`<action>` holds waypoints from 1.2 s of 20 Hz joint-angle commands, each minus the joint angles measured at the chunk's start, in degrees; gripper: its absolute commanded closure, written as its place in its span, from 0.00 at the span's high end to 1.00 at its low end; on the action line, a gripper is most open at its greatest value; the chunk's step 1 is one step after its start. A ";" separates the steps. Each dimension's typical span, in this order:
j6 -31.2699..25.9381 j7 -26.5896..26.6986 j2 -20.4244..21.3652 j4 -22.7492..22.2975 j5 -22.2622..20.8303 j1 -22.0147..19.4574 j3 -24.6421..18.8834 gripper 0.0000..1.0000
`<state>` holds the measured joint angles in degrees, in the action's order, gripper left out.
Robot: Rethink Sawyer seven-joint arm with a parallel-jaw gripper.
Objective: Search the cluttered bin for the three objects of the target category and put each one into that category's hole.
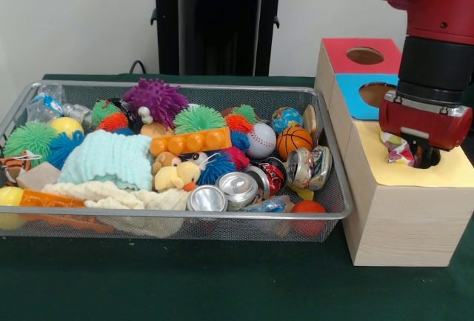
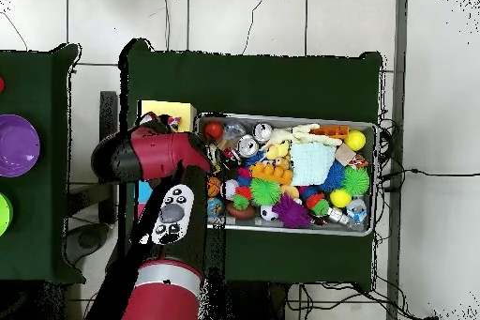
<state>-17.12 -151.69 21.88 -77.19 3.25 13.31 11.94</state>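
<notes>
Wrinkly multicoloured bundle [image 1: 398, 148] at the rim of the hole [image 1: 429, 159] in the yellow-topped box [image 1: 404, 210], directly under the gripper [image 1: 421, 150]; jaw state impossible to tell. Beside the box, wire-mesh bin [image 1: 335, 187] crowded with toys and cans [image 1: 238, 187].

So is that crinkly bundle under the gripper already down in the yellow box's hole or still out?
Partly in. The bundle sits at the hole in the yellow top, its upper part above the surface under the gripper.

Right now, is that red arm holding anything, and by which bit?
It seems to hold a wrinkly bundle over the yellow box's hole; the gripper hides where it is gripped.
</notes>
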 commanded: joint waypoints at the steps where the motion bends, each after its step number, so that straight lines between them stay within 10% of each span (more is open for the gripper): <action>1: -3.82 -0.33 -0.72 -7.48 -1.41 -2.53 -5.90 0.00; 24: -11.98 0.38 6.74 -11.20 -0.63 -2.31 -6.21 0.00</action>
<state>-21.21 -151.69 28.85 -82.47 3.24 13.00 10.71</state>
